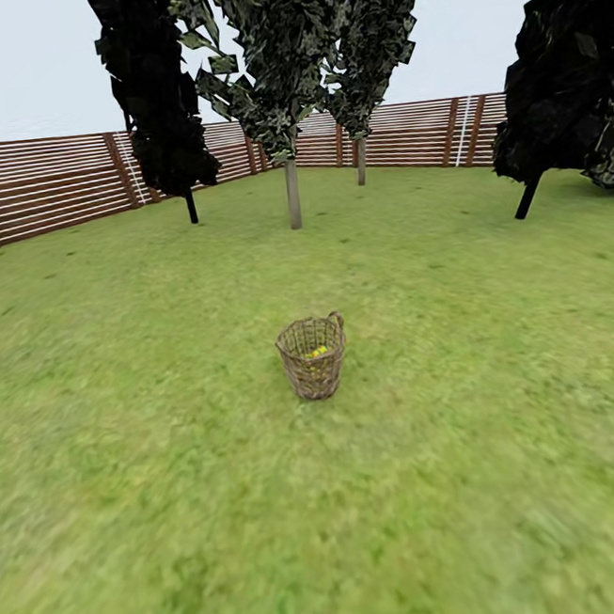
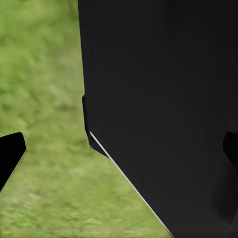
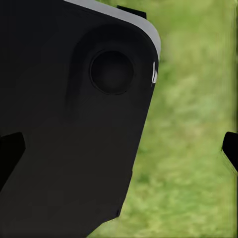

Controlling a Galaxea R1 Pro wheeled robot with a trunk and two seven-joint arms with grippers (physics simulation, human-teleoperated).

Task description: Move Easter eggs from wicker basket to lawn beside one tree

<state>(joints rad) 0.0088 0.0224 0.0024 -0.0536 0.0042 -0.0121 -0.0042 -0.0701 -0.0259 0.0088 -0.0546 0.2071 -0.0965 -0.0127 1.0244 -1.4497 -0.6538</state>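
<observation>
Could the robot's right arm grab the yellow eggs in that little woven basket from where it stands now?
Probably not yet. The tan wicker basket with the yellow eggs sits well ahead on the green lawn; nothing blocks it, but the robot likely must come closer.

Even, bright daylight with no cast shadows; lawn (image 1: 514, 474) texture blurs toward the lower edge; fence (image 1: 39, 184) lines bow slightly.

1. Fence (image 1: 39, 189): brown horizontal wooden slats on darker posts, running across the far side of the head view.
2. Dark tree (image 1: 157, 96): near-black foliage on a thin black trunk, standing in front of the fence at left.
3. Second dark tree (image 1: 562, 82): black blocky foliage on a thin leaning trunk, at the right edge.
4. Sky (image 1: 17, 63): pale grey-white, uniform, above the fence line.
</observation>
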